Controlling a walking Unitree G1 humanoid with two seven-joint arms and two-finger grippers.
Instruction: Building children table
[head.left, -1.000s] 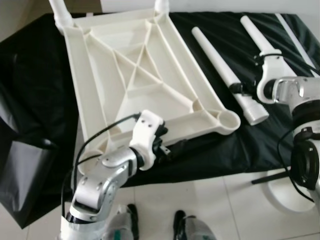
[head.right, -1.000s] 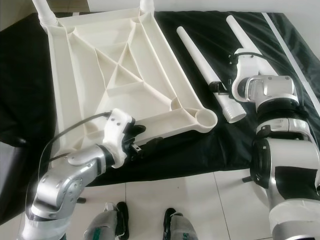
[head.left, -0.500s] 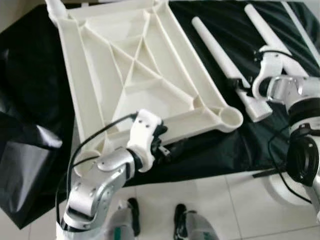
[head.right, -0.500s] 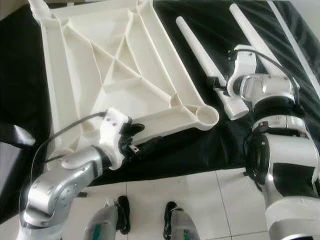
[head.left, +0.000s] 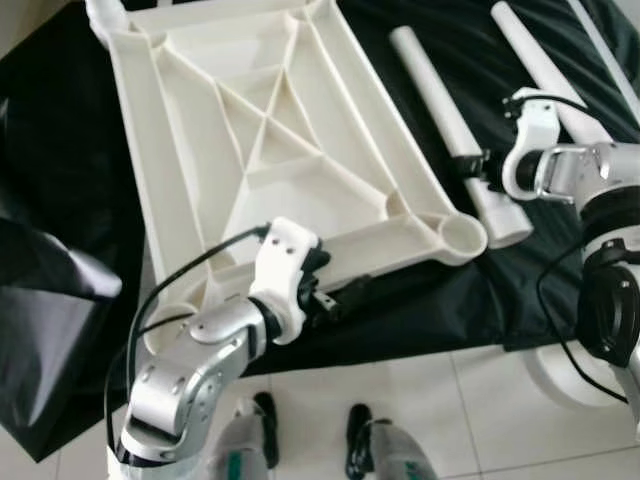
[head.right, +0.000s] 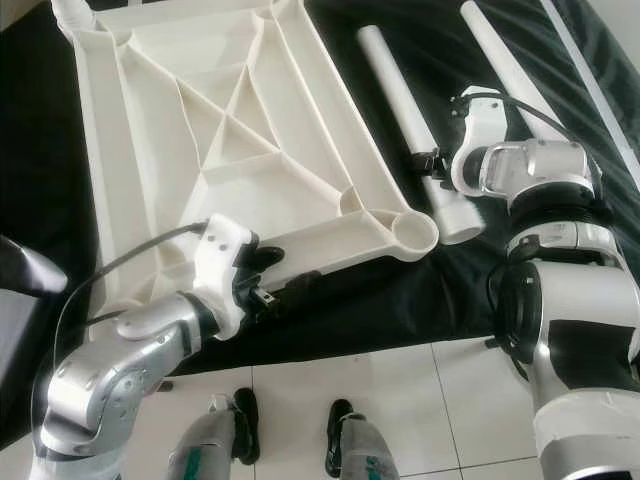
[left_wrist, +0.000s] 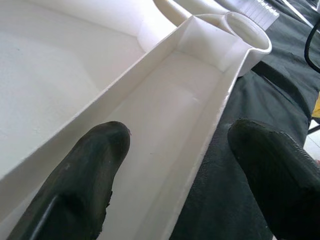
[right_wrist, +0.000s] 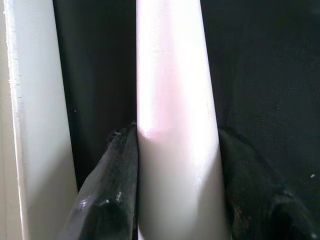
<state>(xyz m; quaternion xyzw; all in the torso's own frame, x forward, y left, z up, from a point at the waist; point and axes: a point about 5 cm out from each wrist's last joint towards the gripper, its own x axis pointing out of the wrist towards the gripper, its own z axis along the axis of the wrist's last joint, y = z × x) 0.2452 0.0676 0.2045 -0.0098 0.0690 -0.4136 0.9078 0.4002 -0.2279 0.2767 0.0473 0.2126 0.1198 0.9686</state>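
Two grippers work: right gripper (head.right: 432, 172) clamps a loose table leg (head.right: 405, 110) on the black cloth (head.left: 420, 300); left gripper (head.left: 335, 290), fingers apart, straddles the upturned tabletop's (head.left: 250, 150) near rim. Next, seating that leg in the corner socket (head.left: 462, 236).

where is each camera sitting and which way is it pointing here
Left eye and right eye views: on the head, looking down at the upturned white tabletop on black cloth; both silver arms and the feet show.
Left wrist view: on the left arm, along the left claw, its fingers either side of the tabletop's near edge rail.
Right wrist view: on the right arm, along the right claw closed on a white table leg.
Shared: the corner socket in the left wrist view also appears in the eye views.
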